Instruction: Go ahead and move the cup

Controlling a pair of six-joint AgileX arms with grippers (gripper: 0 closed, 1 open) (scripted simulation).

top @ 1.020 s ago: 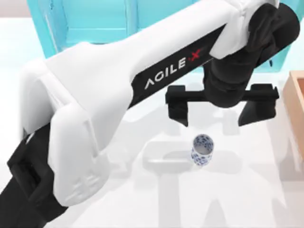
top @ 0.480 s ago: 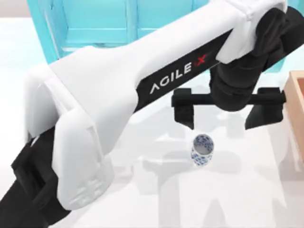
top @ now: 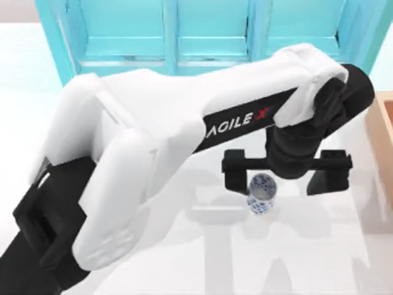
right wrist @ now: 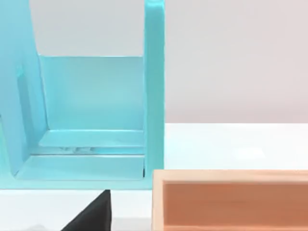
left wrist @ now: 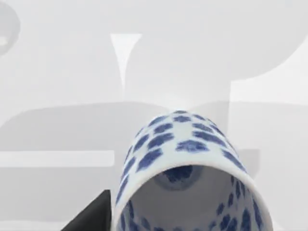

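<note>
The cup (top: 261, 195) is small and white with blue dots, standing upright on the white table right of centre. My left gripper (top: 280, 177) is open just over it, one black finger (top: 236, 174) close by the cup's left side and the other farther off to its right. The cup's rim lies between them, partly under the gripper's bar. In the left wrist view the cup (left wrist: 185, 159) is very near, its greyish inside showing, with one black fingertip (left wrist: 91, 219) beside it. The right wrist view has a single black fingertip (right wrist: 94, 215) at its edge, well off centre, with nothing held.
A teal shelf unit (top: 184, 31) runs along the table's back edge. A wooden box (top: 384, 123) stands at the right edge; the right wrist view looks at the wooden box (right wrist: 231, 202) and the teal shelf unit (right wrist: 91, 120).
My left gripper has come down and toward the front, from behind the cup to astride it. The cup has not moved.
</note>
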